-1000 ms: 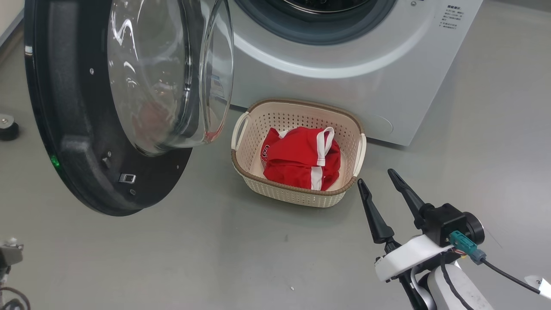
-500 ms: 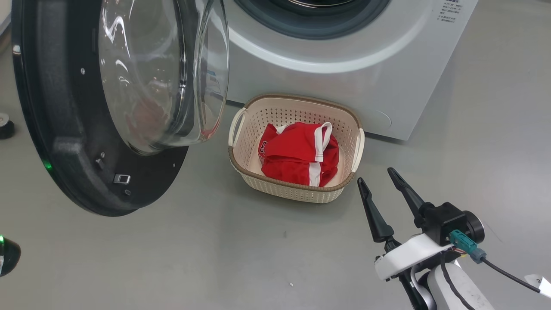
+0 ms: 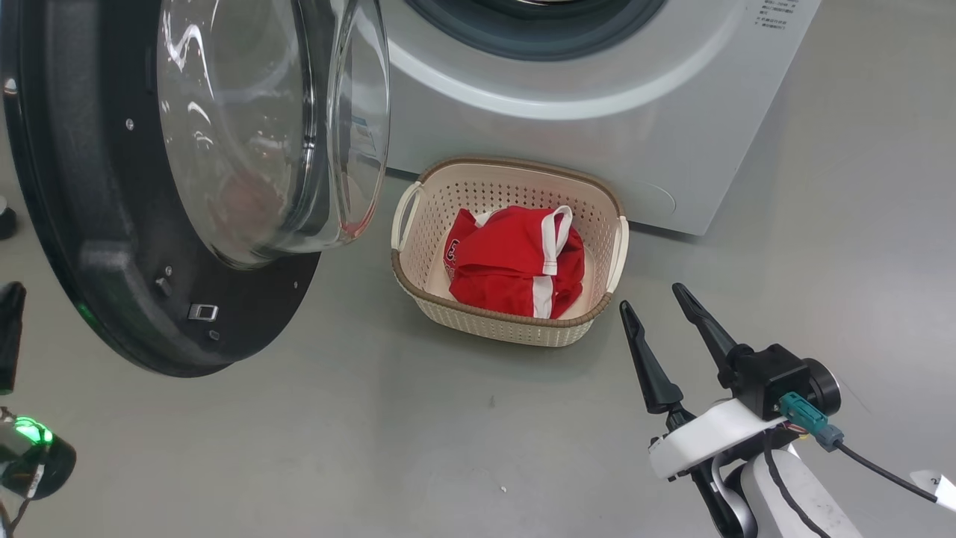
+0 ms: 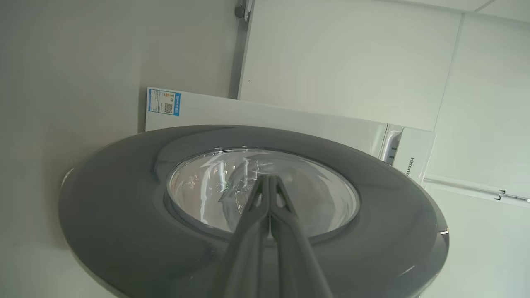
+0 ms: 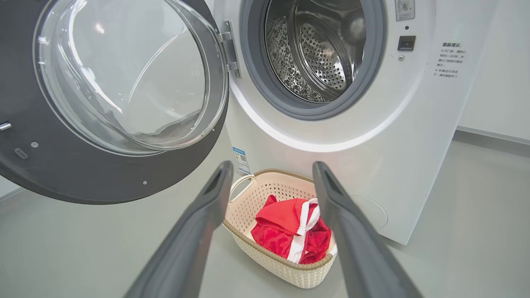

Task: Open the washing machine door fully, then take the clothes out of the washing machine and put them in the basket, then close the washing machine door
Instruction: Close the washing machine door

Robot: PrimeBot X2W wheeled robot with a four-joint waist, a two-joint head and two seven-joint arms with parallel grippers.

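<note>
The washing machine [image 3: 597, 142] stands ahead, and its perforated steel drum [image 5: 319, 49] looks bare inside. The washing machine door [image 3: 112, 284] is swung open to the left, its glass bowl facing the basket. The cream basket [image 3: 515, 163] sits on the floor against the machine's front with the red and white clothes [image 3: 515, 261] inside it. My right gripper [image 3: 650, 297] hovers open and holds nothing, just right of the basket, aimed at the basket and clothes [image 5: 285, 227]. My left gripper [image 4: 268, 179] is shut on nothing and points at the door's outer face [image 4: 124, 215]. Its dark fingers [image 3: 11, 329] show at the left edge.
Grey floor [image 3: 448, 433] stretches in front of the basket and under the door. A small black round object [image 3: 4, 220] lies on the floor at the far left. A white wall [image 5: 497, 82] runs to the right of the machine.
The head camera has shifted, sliding the whole scene a little left and up. My left gripper has come down into the head view at the left edge. The right gripper stays open.
</note>
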